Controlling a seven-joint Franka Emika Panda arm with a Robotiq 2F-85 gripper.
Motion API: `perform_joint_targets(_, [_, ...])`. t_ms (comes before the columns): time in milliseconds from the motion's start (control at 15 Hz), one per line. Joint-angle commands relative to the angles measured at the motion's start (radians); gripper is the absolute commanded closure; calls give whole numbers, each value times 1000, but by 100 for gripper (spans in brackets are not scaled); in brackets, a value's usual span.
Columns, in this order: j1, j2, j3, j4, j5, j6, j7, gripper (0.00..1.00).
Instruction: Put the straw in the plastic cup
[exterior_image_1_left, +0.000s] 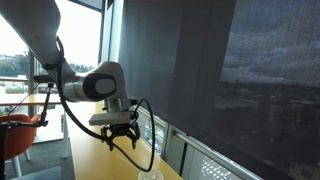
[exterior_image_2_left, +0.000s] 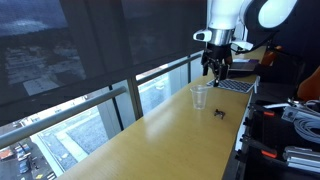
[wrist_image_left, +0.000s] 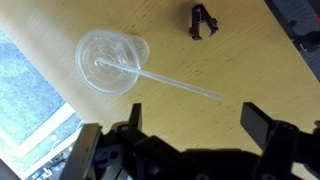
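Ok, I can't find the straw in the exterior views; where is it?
In the wrist view the straw has one end in the plastic cup and slants out over its rim toward the right, below the black clip.

The light wooden surface (wrist_image_left: 250, 70) carries a clear cup (wrist_image_left: 112, 60) with a straw (wrist_image_left: 170, 82) leaning out over its rim, and a small black clip (wrist_image_left: 203, 20) lying near it.

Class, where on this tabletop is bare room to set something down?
Free: the long table stretch between the plastic cup and the camera, along the window rail. Crowded: around the cup, straw and black clip, under the open gripper.
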Motion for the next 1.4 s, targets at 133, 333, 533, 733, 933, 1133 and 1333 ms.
perform_joint_targets(133, [-7,-25,-10,-48,-83,64,55,0])
perform_joint_targets(333, [-14,-27,-17,-55,-98,73,62,0])
perform_joint_targets(533, [-20,-23,-22,-53,-103,76,62,0])
perform_joint_targets(733, [-29,-24,-29,-48,-96,78,50,0])
perform_joint_targets(933, [-47,-23,-44,-34,-100,79,39,0])
perform_joint_targets(1133, [-60,-29,-58,-19,-86,83,24,0])
perform_joint_targets(1333, [-63,-43,-62,1,-61,81,9,0])
